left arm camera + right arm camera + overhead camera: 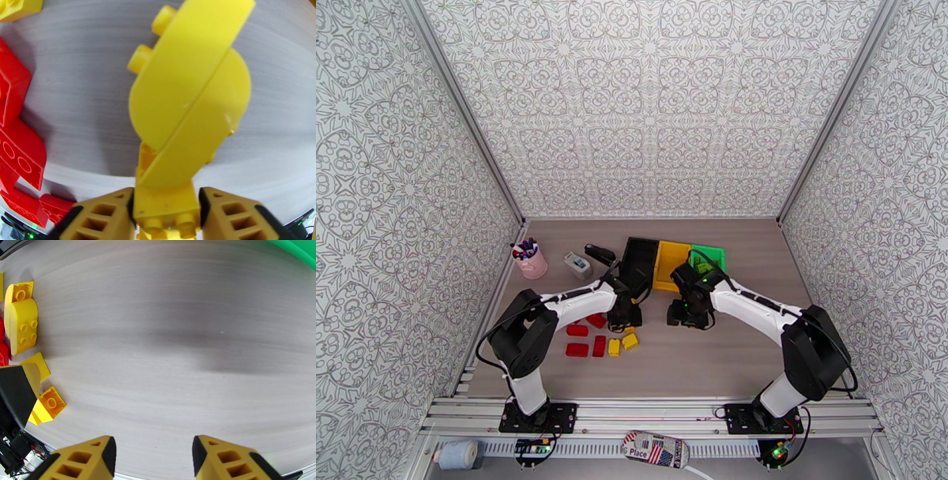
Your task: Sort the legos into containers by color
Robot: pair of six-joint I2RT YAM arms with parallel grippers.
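Broadly, the table [727, 347] is a grey wood-grain top between patterned walls [648, 103]. Both arms reach from its near edge toward the middle, the left arm [569, 304] bending in from the left and the right arm [758, 308] from the right.

At the far side three bins stand touching in a row. The black bin [638, 256] is on the left and the yellow bin [670, 264] in the middle. The green bin [711, 254], on the right, is partly behind the right arm's wrist.

The left gripper [166, 215] is down just in front of the black bin. Its fingers [106, 217] press on both sides of a yellow lego [166, 203], a square brick with its studs toward the camera. Two rounded yellow pieces [189, 90] lie against it beyond the fingertips; I cannot tell whether they are joined to it.

The right gripper [154, 455] hangs over bare table in front of the yellow and green bins, fingers apart with nothing between them.

A pink cup [531, 263] of pens stands at the far left, with a white box [577, 264] near it on the right.

Several red legos [577, 349] lie in a loose cluster left of the left gripper. Two loose yellow legos [630, 341] sit just beside them, nearer the table's middle.
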